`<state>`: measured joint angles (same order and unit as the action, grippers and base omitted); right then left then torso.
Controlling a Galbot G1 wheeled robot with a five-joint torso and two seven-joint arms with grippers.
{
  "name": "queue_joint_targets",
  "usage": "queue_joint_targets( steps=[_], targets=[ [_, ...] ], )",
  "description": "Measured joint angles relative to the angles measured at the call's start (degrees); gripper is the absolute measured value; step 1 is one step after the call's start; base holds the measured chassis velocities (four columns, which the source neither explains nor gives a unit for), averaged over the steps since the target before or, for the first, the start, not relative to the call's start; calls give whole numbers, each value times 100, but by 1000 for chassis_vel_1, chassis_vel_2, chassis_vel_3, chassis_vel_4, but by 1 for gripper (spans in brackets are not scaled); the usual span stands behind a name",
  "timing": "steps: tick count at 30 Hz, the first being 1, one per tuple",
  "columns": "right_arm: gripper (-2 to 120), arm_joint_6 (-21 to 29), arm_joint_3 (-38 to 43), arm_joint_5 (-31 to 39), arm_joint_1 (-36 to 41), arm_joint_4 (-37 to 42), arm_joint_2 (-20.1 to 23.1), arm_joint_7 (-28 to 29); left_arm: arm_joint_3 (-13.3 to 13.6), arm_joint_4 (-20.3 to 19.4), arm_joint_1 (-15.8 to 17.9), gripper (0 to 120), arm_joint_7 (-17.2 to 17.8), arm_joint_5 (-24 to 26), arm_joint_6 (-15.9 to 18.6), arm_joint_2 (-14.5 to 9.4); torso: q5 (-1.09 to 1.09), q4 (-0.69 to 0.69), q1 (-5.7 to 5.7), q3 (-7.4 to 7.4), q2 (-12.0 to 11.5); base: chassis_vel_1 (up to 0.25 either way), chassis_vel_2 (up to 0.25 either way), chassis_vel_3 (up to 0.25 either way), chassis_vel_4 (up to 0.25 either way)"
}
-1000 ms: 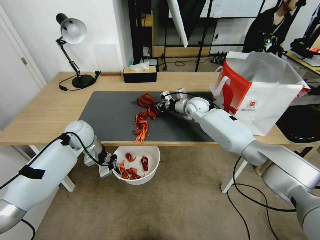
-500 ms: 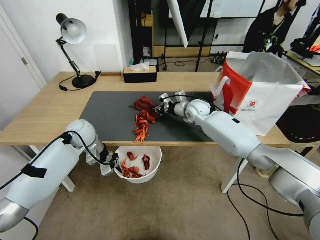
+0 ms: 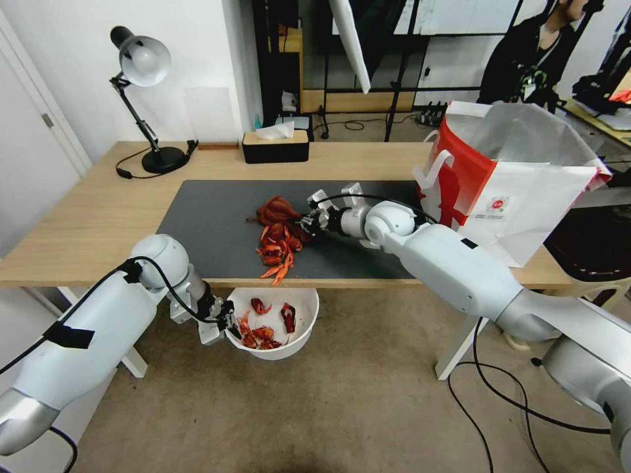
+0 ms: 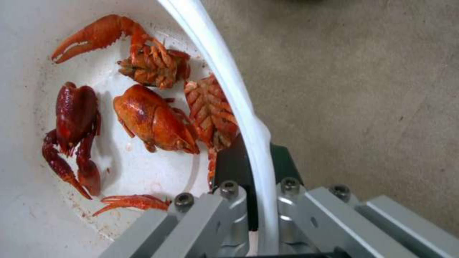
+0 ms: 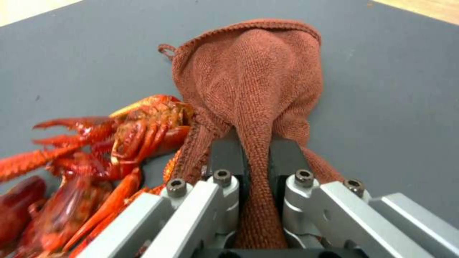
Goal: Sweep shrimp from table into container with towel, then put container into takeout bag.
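The right gripper (image 3: pixel 314 219) was low over the dark grey mat (image 3: pixel 210 223) of the table (image 3: pixel 92 217), its pads (image 5: pixel 228 157) clenched on a bunched fold of the rust-red towel (image 5: pixel 253 82). The towel lay bunched on the mat ahead of the fingers, touching the far side of the crayfish shells (image 3: pixel 276 246). Those shells formed a short trail from the towel toward the table's near edge, the nearest pieces reaching just past the edge of the mat.

The left gripper (image 3: pixel 227 322) was below the tabletop, clamped on the rim of the white bowl (image 3: pixel 299 332), one pad (image 4: pixel 232 165) inside the wall and the other outside. The bowl was held directly beneath the table edge, under the end of the trail, clear of the floor. Several shell pieces (image 4: pixel 153 120) already lay inside it, among them a claw and two tail sections.

The takeout bag (image 3: pixel 526 190) stood open at the right end of the table, well apart from the shells
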<state>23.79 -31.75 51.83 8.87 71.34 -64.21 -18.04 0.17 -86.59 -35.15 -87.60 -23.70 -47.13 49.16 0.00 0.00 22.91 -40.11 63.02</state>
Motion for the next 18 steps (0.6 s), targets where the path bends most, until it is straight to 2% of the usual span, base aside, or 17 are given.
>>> queue_joint_targets(
  steps=[18],
  targets=[
    [4,29,-133,159,105,592,321,12,11,161,98,0,0,-26,0,-38,0,0,1,0,0,0,0,0,0]
  ],
)
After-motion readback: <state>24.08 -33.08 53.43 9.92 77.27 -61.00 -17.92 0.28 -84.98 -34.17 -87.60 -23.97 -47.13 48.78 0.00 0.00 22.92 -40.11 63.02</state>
